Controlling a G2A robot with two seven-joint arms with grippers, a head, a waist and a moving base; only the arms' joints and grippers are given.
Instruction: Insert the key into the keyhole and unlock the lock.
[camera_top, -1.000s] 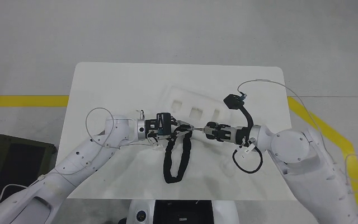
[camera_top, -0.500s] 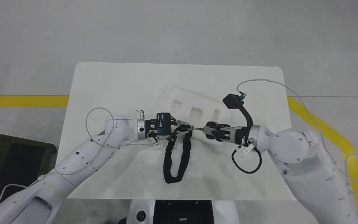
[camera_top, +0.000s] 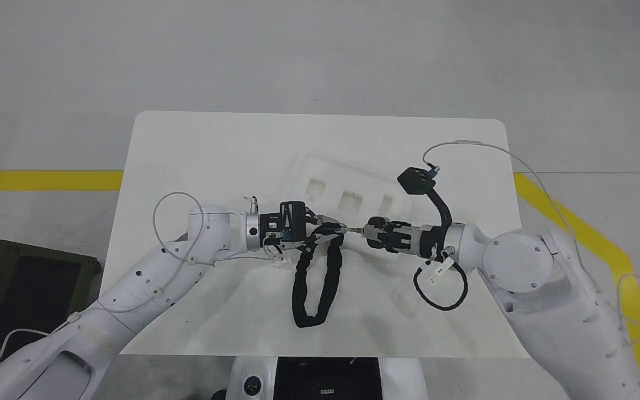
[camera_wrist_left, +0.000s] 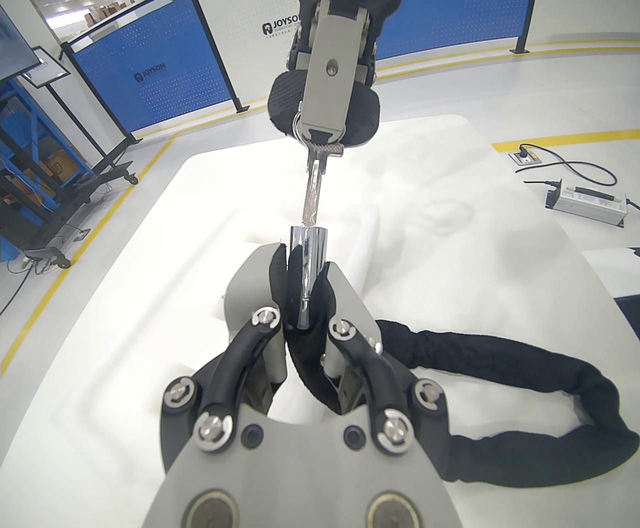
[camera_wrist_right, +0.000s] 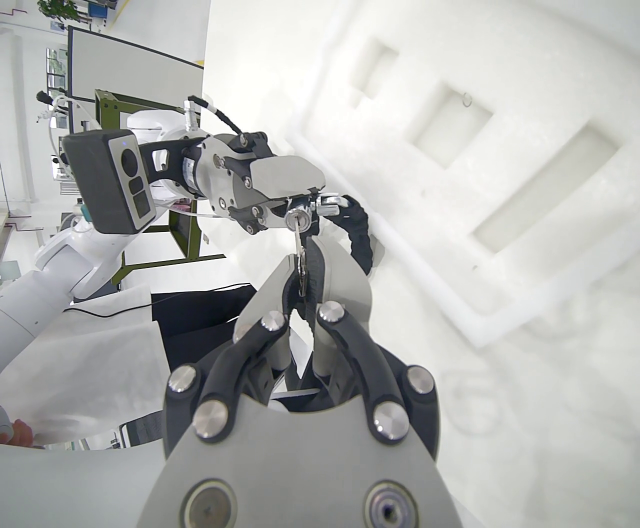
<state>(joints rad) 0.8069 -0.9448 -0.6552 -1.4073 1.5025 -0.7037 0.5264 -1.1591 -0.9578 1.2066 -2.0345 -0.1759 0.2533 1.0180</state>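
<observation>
- Centrally, over the tabletop (camera_top: 200, 150): left tool (camera_wrist_left: 302, 272) clenched on the chrome cylinder of the lock (camera_wrist_left: 310, 255), held clear of the surface.
- Opposite: right tool (camera_wrist_right: 302, 265) clenched on the head of the key (camera_wrist_left: 312, 192), blade in line with the cylinder, tip at the keyhole (camera_wrist_right: 295, 218); depth of entry not discernible.
- Attached to the lock: black fabric-sleeved chain (camera_top: 318, 285), looped toward the robot's edge of the tabletop, lower loop resting on it.
- Beyond both tools: white foam tray (camera_top: 350, 185) with three rectangular recesses, near the key and lock but apart from them, lying flat.
- Beside the right arm: thin white cable (camera_top: 470, 148), arched above the far right part of the tabletop.
- Writing: dark print on blue and white partition panels (camera_wrist_left: 165, 75) in the room behind; not transcribed.
- Surface: white, matte, with rounded corners.
- Room: pale grey floor; yellow floor line (camera_top: 60, 180) passing under the tabletop's left side and angling away at its right.
- On the floor: grey power adapter (camera_wrist_left: 590, 202) with black cable, well apart from the tabletop.
</observation>
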